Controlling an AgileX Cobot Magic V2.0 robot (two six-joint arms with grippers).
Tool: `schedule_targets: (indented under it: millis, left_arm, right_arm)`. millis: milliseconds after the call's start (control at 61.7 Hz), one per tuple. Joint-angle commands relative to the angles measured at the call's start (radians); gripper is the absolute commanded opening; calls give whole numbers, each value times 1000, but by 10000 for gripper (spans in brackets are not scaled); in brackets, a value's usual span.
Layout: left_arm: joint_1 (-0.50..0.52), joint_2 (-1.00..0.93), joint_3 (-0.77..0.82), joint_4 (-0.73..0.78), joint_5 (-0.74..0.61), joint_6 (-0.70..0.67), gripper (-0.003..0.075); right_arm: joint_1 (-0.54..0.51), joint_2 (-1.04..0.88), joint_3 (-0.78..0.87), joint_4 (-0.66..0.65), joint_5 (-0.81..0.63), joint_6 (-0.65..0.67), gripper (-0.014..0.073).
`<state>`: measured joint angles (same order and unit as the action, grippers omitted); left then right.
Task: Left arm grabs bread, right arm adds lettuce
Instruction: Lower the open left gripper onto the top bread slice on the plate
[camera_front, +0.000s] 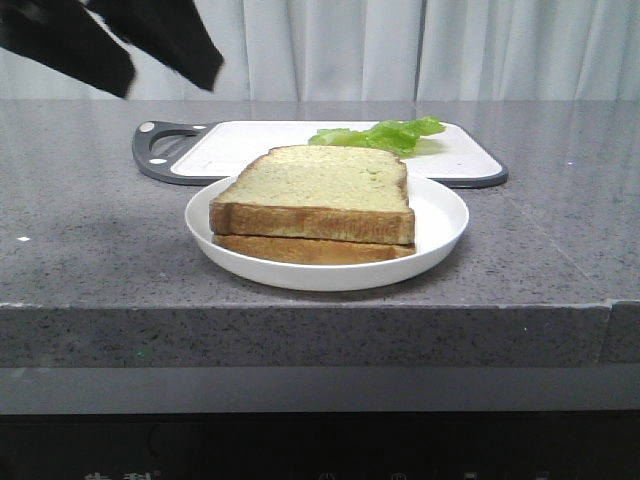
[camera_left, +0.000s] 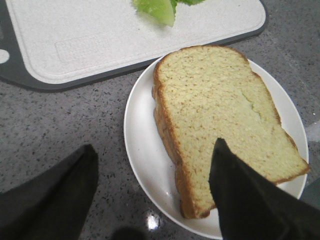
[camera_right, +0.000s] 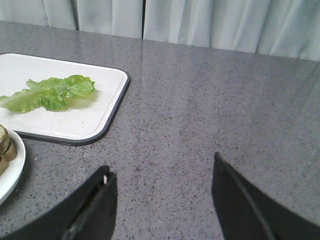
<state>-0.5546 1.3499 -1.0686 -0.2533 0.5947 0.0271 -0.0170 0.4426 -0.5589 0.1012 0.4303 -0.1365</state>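
Two alike bread slices lie stacked on a white plate; the top bread has a brown crust and a pale yellow-green face, and it also shows in the left wrist view. The lettuce lies on the white cutting board behind the plate, also in the right wrist view. My left gripper is open and empty, high above the plate's left edge; its two fingers show at the upper left of the front view. My right gripper is open and empty over bare counter, to the right of the board.
The grey speckled counter ends in a front edge just before the plate. The cutting board has a dark rim and a handle at its left end. White curtains hang behind the counter.
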Motion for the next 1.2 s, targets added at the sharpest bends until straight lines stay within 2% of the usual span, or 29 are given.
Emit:
schedule_targets:
  millis: [0,130,243,989,1086,1184]
  left_arm:
    - [-6,46,-77,-44,-33,-5,383]
    - [-6,125,-129,-165,-7,97,325]
    - [-6,176,-168,-247,31,148,316]
    - [-6,281,-185,-276,80,152,312]
    - [-6,281,-185,-276,82,152,258]
    - [-6,281,-185,-276,90,152,150]
  right_arm:
    - [-5,12,-36,0,-76,-2,447]
    - [-5,12,-36,0,-76,-2,447]
    - [-5,12,-36,0,-76,-2,447]
    - [-5,12,-36,0,-76,-2,447]
    - [-5,12,-36,0,-76,-2,447]
    - [-5,12,-36,0,-76,-2,447]
